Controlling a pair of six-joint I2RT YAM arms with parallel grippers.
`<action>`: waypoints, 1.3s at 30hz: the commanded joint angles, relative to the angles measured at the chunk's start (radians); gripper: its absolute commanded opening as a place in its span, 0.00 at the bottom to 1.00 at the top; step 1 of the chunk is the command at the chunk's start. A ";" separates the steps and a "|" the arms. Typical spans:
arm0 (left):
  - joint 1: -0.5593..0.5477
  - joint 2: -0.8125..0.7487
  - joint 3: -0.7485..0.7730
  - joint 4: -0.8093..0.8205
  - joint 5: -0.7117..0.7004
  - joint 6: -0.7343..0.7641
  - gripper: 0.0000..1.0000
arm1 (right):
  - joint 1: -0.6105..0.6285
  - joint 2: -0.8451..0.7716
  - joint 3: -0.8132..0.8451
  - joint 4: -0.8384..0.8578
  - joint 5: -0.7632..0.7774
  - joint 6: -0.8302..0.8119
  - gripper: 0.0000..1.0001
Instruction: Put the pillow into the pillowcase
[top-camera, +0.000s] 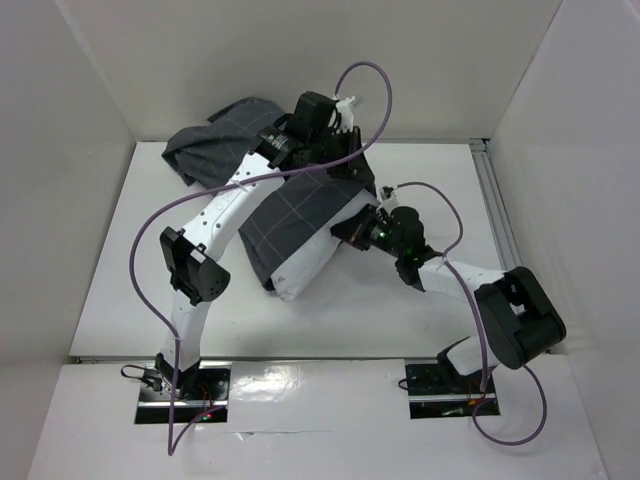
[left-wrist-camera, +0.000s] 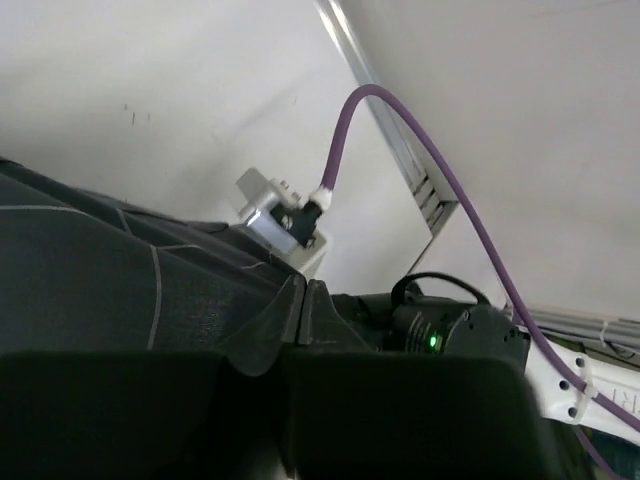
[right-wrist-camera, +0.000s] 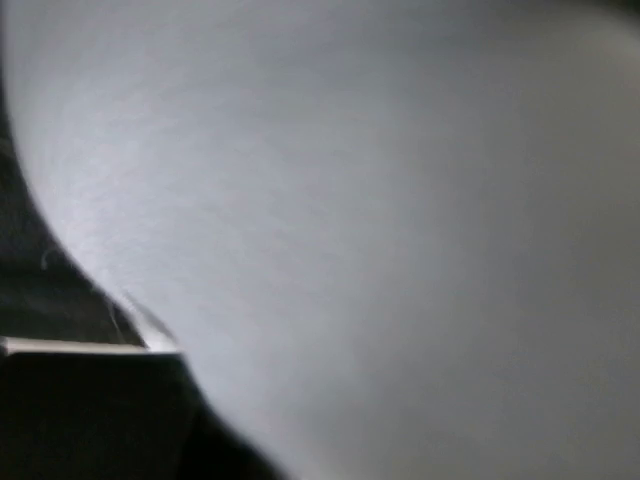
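Note:
The charcoal grid pillowcase (top-camera: 290, 215) lies from the back left to the table's middle. The white pillow (top-camera: 310, 262) sticks out of its near end, partly inside. My left gripper (top-camera: 345, 140) is at the back centre, raised, shut on the pillowcase's edge. In the left wrist view its fingertips (left-wrist-camera: 303, 300) meet with the fabric (left-wrist-camera: 90, 270) drawn up to them. My right gripper (top-camera: 352, 228) is pressed into the pillow's right side. The right wrist view is filled by pillow fabric (right-wrist-camera: 380, 200). One finger (right-wrist-camera: 80, 410) shows far left and the other is hidden.
White walls close in the table (top-camera: 400, 310) on the left, back and right. A metal rail (top-camera: 495, 210) runs along the right edge. Purple cables loop over both arms (top-camera: 380, 90). The right arm's wrist with a green light (left-wrist-camera: 432, 340) sits just beyond my left fingers.

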 joint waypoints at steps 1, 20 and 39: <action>-0.009 -0.006 0.025 0.189 0.092 -0.068 0.15 | -0.076 0.025 0.092 -0.044 0.034 -0.038 0.00; -0.069 -0.567 -0.899 0.087 -0.555 0.225 0.33 | -0.386 -0.393 0.030 -0.756 -0.078 -0.240 0.88; -0.187 -0.533 -1.395 0.480 -0.918 0.119 0.80 | -0.395 -0.369 0.021 -0.739 -0.176 -0.234 0.91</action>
